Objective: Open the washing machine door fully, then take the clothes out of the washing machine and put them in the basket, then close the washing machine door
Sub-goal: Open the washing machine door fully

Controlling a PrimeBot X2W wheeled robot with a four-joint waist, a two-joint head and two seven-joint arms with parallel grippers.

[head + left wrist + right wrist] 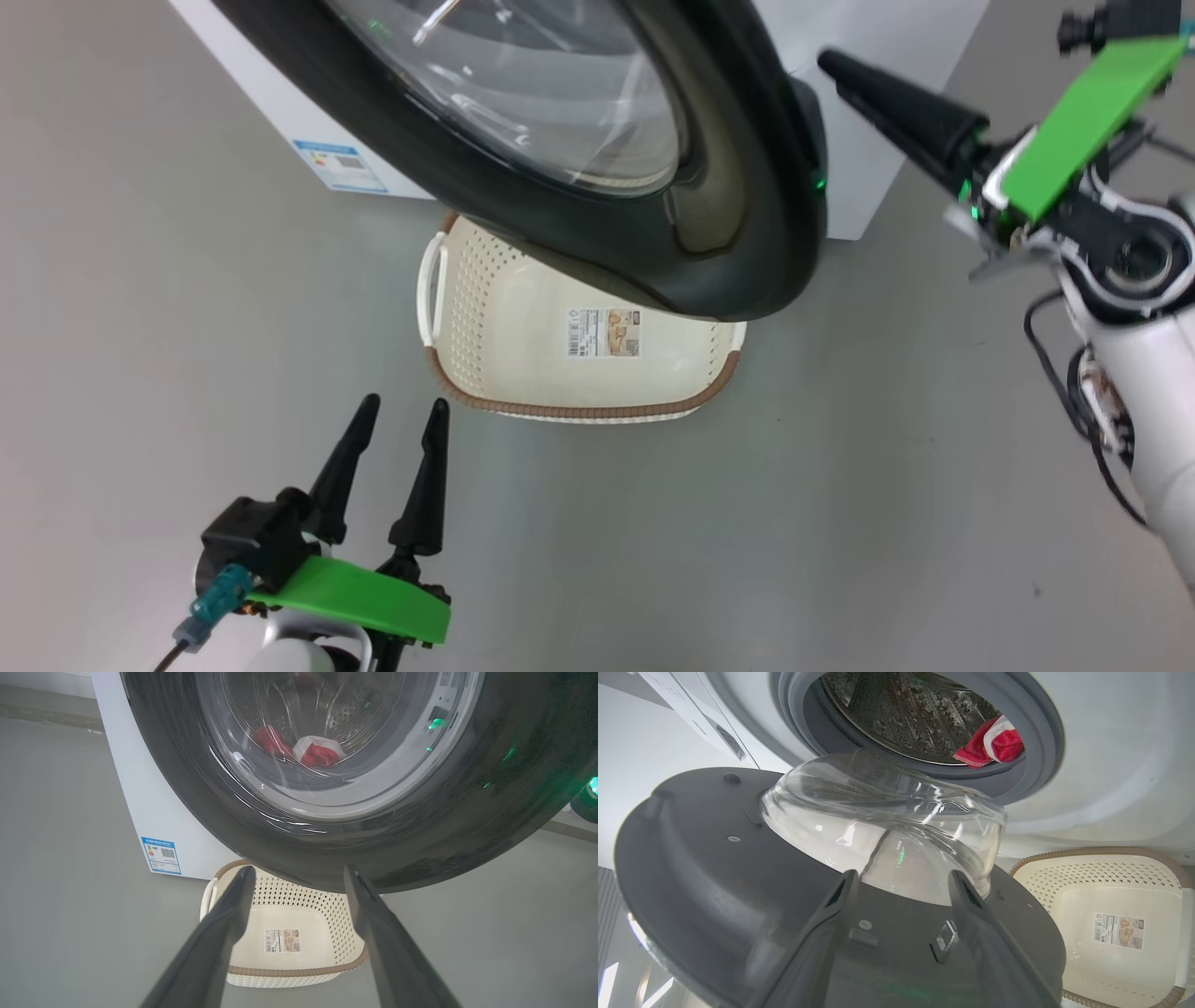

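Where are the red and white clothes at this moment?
The clothes lie inside the steel drum, just behind the grey rubber ring, upper right in the right wrist view.

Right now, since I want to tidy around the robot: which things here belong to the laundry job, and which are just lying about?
Part of the job: door, washing machine, red clothes inside it, basket.
Just there: blue label on the machine, sticker in the basket, grey floor.
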